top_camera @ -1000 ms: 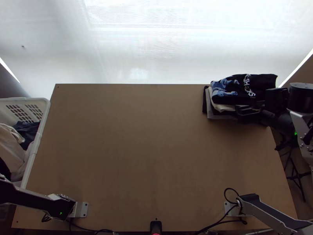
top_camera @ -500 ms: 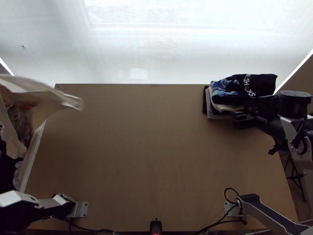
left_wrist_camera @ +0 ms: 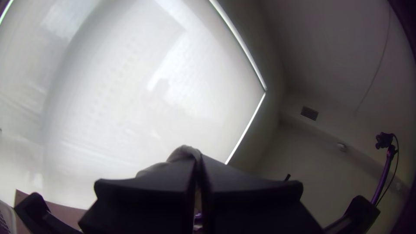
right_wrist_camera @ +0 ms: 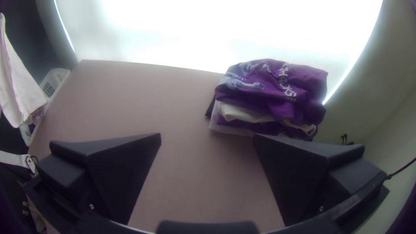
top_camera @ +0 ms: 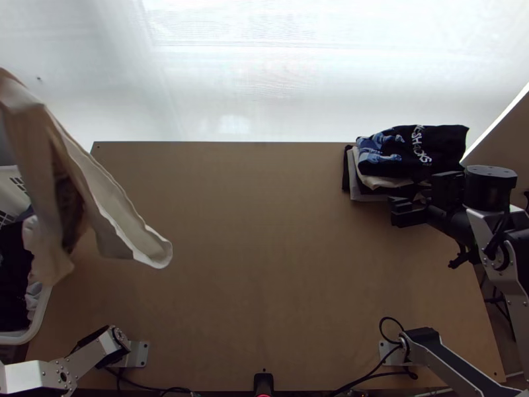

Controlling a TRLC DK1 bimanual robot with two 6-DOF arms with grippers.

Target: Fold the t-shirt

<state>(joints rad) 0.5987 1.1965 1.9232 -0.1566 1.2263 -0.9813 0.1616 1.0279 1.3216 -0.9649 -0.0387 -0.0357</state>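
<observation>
Pinched between the closed fingers of the left gripper (left_wrist_camera: 198, 157), a cream t-shirt (top_camera: 33, 145) hangs beside and partly over the laundry basket (top_camera: 40, 316) and the table (top_camera: 264, 264), presumably lifted high so its folds drop loose for spreading; the right gripper (right_wrist_camera: 207, 136), fingers wide apart and empty, hangs near the folded stack (top_camera: 423, 152), likely leaving the middle free for folding.

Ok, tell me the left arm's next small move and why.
I'd probably move the left gripper toward the middle of the table: its fingers are shut on the cream garment, which hangs partly over the basket, not yet spread for folding.
</observation>
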